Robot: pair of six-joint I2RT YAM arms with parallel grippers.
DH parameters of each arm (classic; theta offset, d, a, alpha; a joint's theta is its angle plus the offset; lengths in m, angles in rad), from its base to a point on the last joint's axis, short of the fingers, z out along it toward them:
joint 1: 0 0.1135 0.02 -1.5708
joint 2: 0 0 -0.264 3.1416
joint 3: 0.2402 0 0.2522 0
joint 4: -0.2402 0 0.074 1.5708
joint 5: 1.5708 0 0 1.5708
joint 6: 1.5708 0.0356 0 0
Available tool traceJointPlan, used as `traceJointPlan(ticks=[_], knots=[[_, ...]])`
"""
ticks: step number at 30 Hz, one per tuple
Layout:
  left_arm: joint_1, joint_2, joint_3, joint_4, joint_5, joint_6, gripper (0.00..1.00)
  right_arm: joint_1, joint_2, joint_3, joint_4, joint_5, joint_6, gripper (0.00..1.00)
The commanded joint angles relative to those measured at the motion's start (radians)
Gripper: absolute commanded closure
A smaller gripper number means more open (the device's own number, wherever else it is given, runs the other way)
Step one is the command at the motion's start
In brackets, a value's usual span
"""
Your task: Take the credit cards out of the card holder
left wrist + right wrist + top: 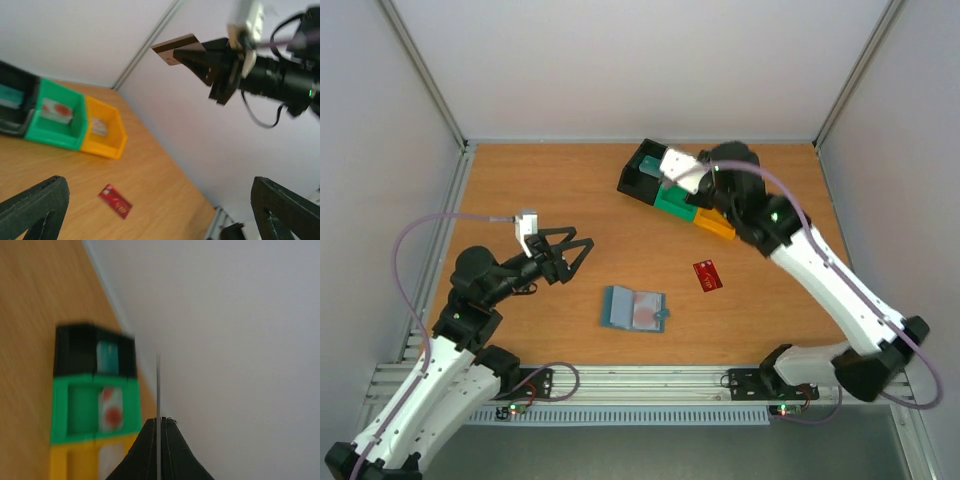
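credit card (pixel 172 46) | gripped between tips of right hand (pixel 159 421) | protruding forward

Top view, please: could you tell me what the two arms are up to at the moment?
The right gripper is shut on a tan card, holding it in the air above the bins at the far side of the table. The left gripper is open and empty, hovering just left of the card holder, which lies open. A dark red card lies loose on the table to the holder's right. Each of the three bins has a card in it.
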Motion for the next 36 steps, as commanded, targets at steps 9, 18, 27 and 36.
traceJointPlan(ticks=[9, 18, 27, 36], knots=[[0.008, -0.106, -0.167, -0.271, -0.149, 0.23, 0.01, -0.241, 0.579, 0.518, -0.937, 0.257, 0.549, 0.99], [0.023, -0.204, -0.229, -0.24, -0.184, 0.28, 0.01, -0.308, 0.925, 0.744, -1.048, 0.471, 0.545, 0.99], [0.023, -0.298, -0.264, -0.206, -0.195, 0.291, 0.0, -0.361, 1.109, 0.889, -0.958, 0.542, 0.433, 0.99], [0.022, -0.34, -0.281, -0.177, -0.184, 0.28, 0.01, -0.396, 1.23, 0.988, -0.908, 0.572, 0.359, 0.99]])
